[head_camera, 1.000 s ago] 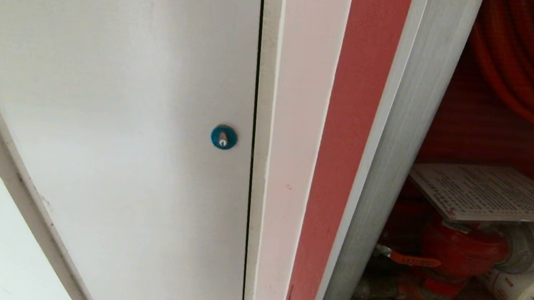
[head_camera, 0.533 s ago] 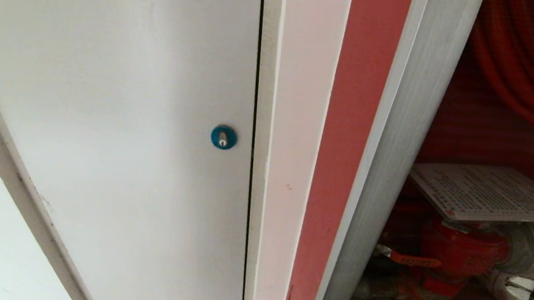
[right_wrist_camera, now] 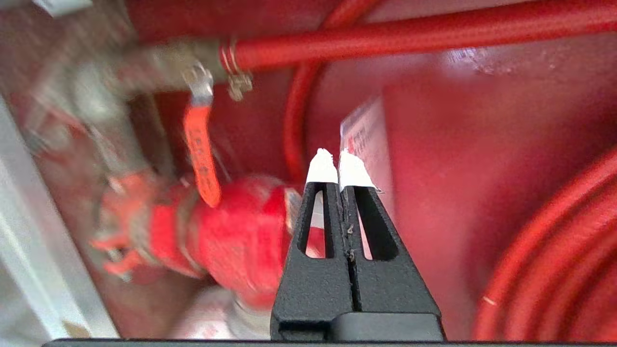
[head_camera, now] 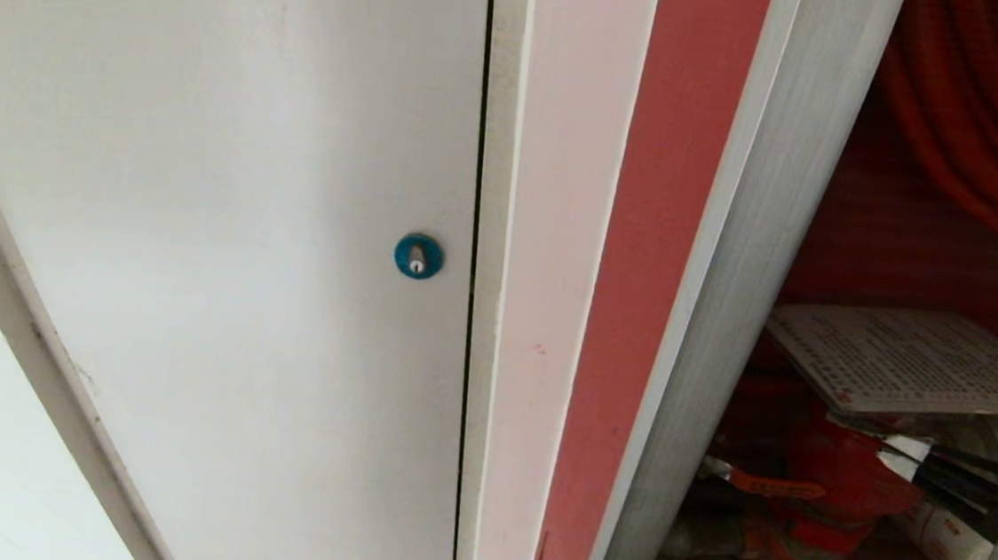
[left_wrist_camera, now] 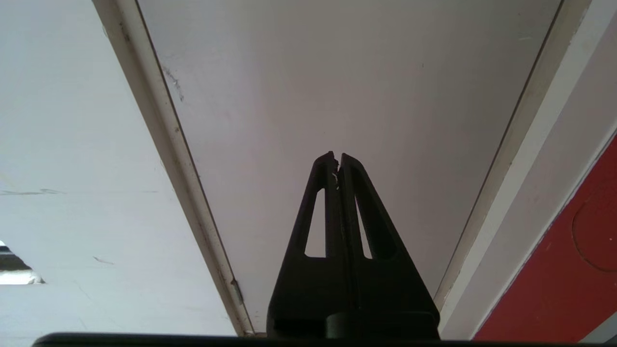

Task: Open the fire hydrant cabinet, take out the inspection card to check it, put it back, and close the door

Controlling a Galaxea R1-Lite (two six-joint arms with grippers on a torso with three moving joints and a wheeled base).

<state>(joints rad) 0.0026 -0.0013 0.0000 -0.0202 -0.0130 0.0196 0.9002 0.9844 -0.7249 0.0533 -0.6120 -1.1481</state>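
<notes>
The fire hydrant cabinet (head_camera: pixel 751 246) stands open at the right, showing a coiled red hose (head_camera: pixel 993 114), a red valve (head_camera: pixel 840 472) and the inspection card (head_camera: pixel 911 357), a white printed sheet lying above the valve. My right gripper (head_camera: pixel 895 454) reaches in from the lower right, just below the card's near edge and in front of the valve. In the right wrist view the right gripper (right_wrist_camera: pixel 337 161) is shut and empty, its white-tipped fingers close to the card (right_wrist_camera: pixel 366 140). The valve (right_wrist_camera: pixel 231 231) lies beside it. The door is out of view. My left gripper (left_wrist_camera: pixel 337 159) is shut, parked.
A plain white door (head_camera: pixel 202 203) with a small blue round lock (head_camera: pixel 418 257) fills the left of the head view. A red wall strip (head_camera: pixel 654 239) runs beside the cabinet frame. An orange lever handle (right_wrist_camera: pixel 200 154) and a rolled white hose (head_camera: pixel 946 538) crowd the cabinet's lower part.
My right gripper has come into the head view from the lower right and moved up and inward to just under the card. The left arm has not moved.
</notes>
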